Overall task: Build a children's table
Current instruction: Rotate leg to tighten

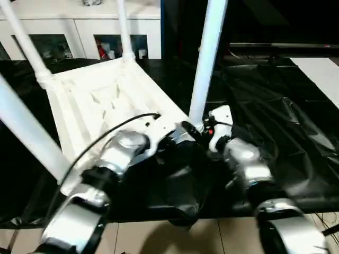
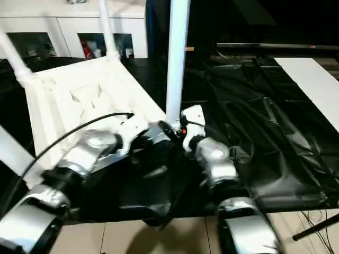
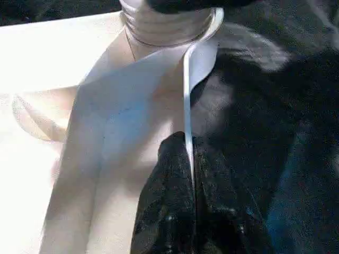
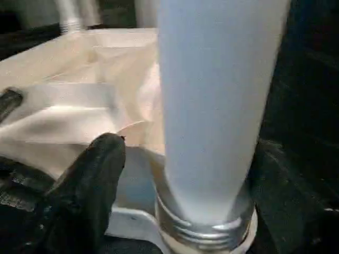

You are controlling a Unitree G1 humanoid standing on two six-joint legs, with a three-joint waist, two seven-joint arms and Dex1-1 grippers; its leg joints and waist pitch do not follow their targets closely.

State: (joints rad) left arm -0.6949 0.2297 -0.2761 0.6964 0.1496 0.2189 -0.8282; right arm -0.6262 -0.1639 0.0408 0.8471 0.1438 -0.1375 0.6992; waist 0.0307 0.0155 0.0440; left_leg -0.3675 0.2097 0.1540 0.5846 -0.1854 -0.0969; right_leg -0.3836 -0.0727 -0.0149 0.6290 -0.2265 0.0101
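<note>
Tabletop upside down, legs standing, your grippers at the near corner.
Your left gripper is clenched tight on the thin rim of the tabletop, which lies underside-up on the black sheet. Just past its tips the near leg stands upright in its socket. Your right gripper sits beside that leg's threaded base; it's opening, not gripping.

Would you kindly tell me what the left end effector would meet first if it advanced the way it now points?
Probably the threaded base of the near leg in its corner socket, following the tabletop rim; depth is unclear.
</note>
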